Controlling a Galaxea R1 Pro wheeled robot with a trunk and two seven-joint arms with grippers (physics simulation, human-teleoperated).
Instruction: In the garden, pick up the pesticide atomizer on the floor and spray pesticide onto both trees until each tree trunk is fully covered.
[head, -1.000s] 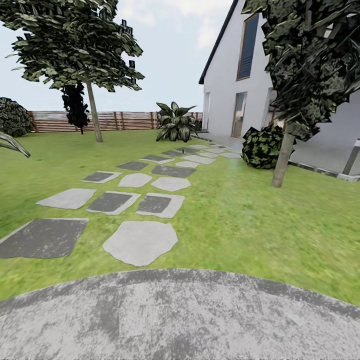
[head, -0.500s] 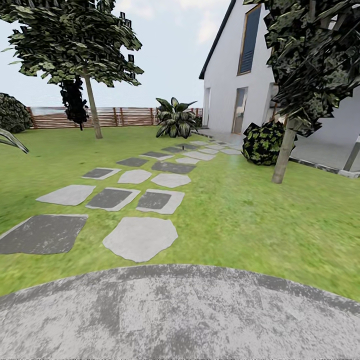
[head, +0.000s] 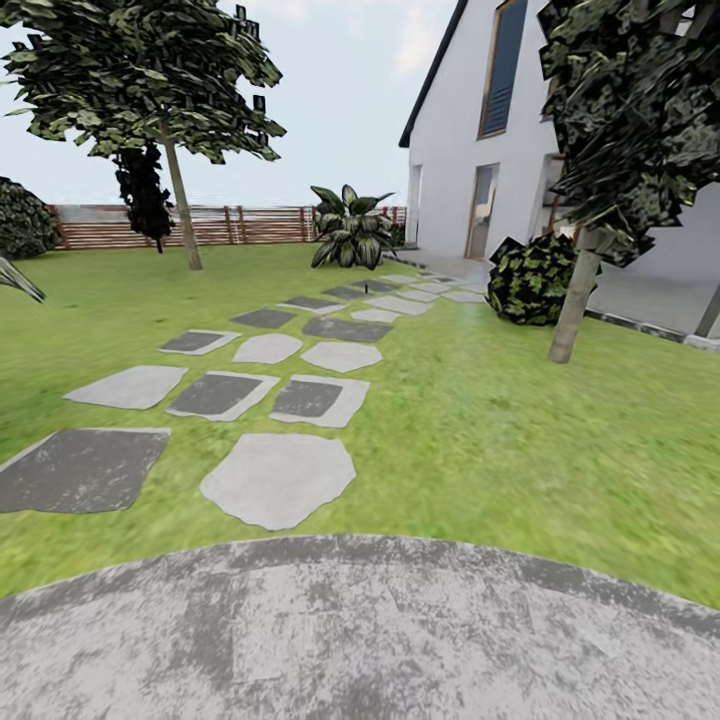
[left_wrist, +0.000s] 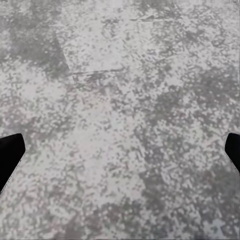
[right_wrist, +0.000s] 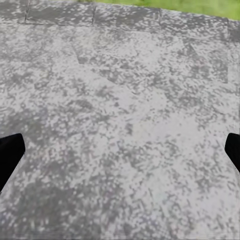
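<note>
Two trees stand on the lawn (head: 480, 420) in the head view: one with a thin bare trunk far off by the wooden fence (head: 230, 225), the left tree (head: 180, 200), and a nearer one, the right tree (head: 574, 305), beside a dark round bush (head: 530, 280) in front of the white house (head: 470, 170). A path of grey stepping stones (head: 280, 478) runs away between them toward a broad-leaved plant (head: 350, 238). A wide mottled grey paved patch (head: 360, 630) lies nearest.

Both wrist cameras look straight down on that same speckled grey paving. The left gripper (left_wrist: 120, 150) shows two dark fingertips (left_wrist: 9, 152) at opposite edges of its view, set wide apart with nothing between them but pavement below. The right gripper (right_wrist: 120, 152) stands the same way, its fingers (right_wrist: 9, 152) spread wide; beyond it a strip of grass (right_wrist: 165, 6) borders the paving.

I cannot make out the pesticide atomizer anywhere on the grass; its place cannot be told.
</note>
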